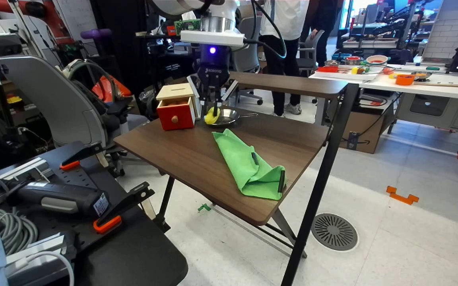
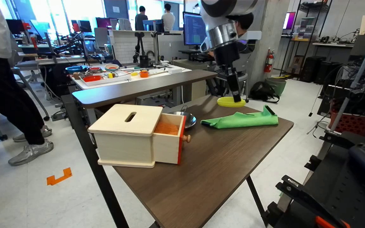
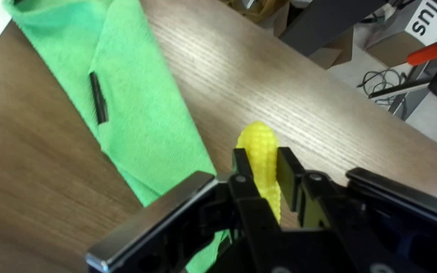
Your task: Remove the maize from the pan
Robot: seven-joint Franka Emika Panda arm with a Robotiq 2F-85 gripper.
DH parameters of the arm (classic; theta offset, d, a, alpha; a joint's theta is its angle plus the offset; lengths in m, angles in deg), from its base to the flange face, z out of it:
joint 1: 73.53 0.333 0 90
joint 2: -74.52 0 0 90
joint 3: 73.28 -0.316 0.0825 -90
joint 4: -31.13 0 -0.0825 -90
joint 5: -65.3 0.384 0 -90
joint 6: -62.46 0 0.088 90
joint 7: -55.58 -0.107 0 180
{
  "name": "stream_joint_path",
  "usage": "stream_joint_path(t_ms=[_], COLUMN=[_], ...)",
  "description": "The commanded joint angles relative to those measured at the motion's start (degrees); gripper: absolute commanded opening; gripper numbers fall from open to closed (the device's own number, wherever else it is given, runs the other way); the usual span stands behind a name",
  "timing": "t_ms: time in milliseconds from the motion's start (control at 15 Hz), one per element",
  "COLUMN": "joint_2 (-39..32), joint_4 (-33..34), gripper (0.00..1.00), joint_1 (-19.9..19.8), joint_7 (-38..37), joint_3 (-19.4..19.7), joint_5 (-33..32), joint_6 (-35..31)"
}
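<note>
In an exterior view, the pincer [image 1: 211,112] points down, clamped on the maize [image 1: 210,118]. The box [image 1: 173,92] stands left of the pincer, its drawer [image 1: 176,113] partly out; bench [image 1: 197,153] below.

In an exterior view, the maize is roughly level in the pincer's grip, above the bench and outside the pan [image 2: 189,120]. Pan sits lower left of the pincer, apart from the maize; cloth [image 2: 242,122] lies below the pincer.

Wrist view: maize pressed from both sides by the pincer; cloth on the bench, mostly left of the pincer.
</note>
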Motion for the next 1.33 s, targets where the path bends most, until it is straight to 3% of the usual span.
stream_joint_path(t_ms=[0,267,733,1200,1267], joint_2=[5.3,4.9,1.3,-2.0,-2.1], joint_4=[-10.4,-13.4,-13.5,-12.0,-11.9], gripper=[0.06,0.06,0.06,0.06,0.49], joint_1=[-0.6,-0.5,0.2,0.1,0.1], joint_7=[-1.7,-5.0,-12.1,-14.0,-14.1], joint_3=[0.4,1.2,1.8,1.7,1.7], joint_5=[0.3,-0.1,0.1,0.5,0.6], joint_6=[-0.5,-2.0,-9.4,-11.5,-11.4])
